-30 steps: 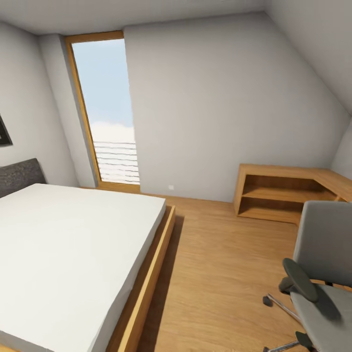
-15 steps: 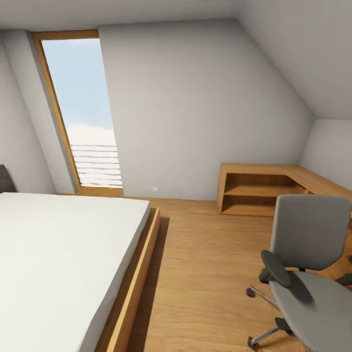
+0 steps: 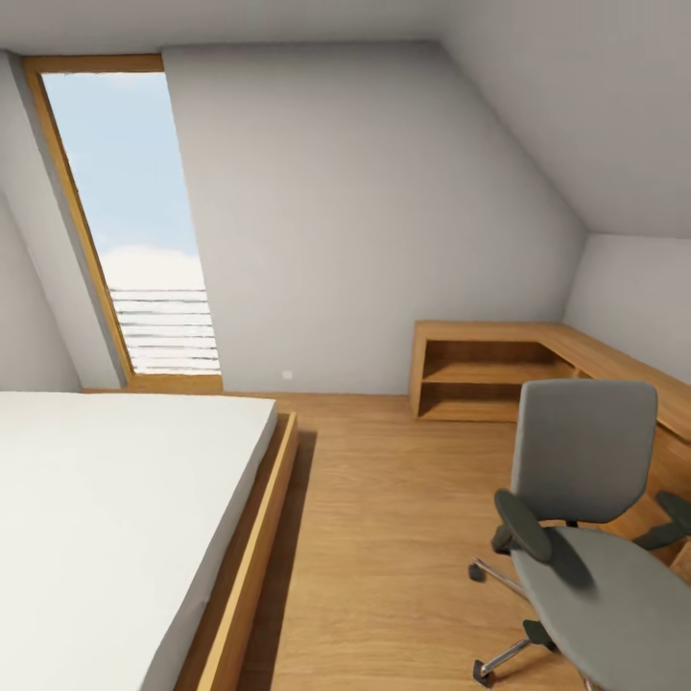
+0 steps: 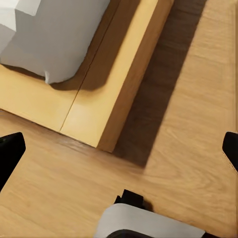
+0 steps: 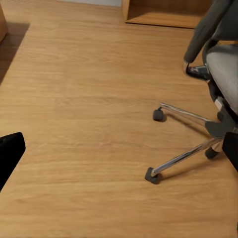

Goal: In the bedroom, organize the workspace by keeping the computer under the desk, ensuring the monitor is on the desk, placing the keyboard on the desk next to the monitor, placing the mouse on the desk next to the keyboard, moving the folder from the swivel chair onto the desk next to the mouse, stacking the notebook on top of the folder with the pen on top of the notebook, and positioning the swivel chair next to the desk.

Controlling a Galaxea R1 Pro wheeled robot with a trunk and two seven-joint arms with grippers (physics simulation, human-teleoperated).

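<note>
I'm in transit, hands free | both pincers wide, empty | swivel chair (image 3: 585, 537) seat bare near oak shelf (image 3: 480, 369), bed (image 3: 115, 509) beside

Bed (image 3: 106, 518) left; swivel chair (image 3: 585, 537) right, before corner shelf unit (image 3: 499, 369); window (image 3: 130, 230) behind bed.

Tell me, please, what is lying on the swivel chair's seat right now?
The visible part of the swivel chair seat is bare grey upholstery; its right edge runs out of frame, so that portion stays unseen.
</note>
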